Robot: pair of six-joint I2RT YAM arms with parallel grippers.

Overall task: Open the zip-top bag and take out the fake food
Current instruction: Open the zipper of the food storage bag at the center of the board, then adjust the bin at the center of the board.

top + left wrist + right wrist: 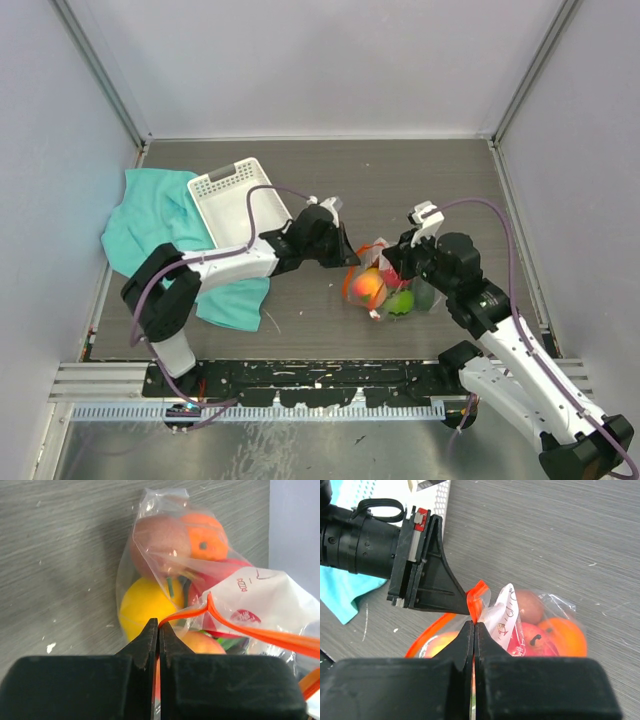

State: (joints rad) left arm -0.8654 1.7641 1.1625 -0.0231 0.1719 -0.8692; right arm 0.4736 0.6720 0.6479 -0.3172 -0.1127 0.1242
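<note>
The zip-top bag lies on the dark table between both arms, clear plastic with an orange-red zipper strip and a white label. The fake food is inside it: a yellow fruit, an orange one, a brownish one and a red one. My left gripper is shut on the zipper strip at the bag's left side. My right gripper is shut on the strip too, right beside the left gripper's fingers. The strip bows apart below them.
A white slotted basket lies behind the left arm on a teal cloth at the left. Pale walls enclose the table on three sides. A metal rail runs along the near edge.
</note>
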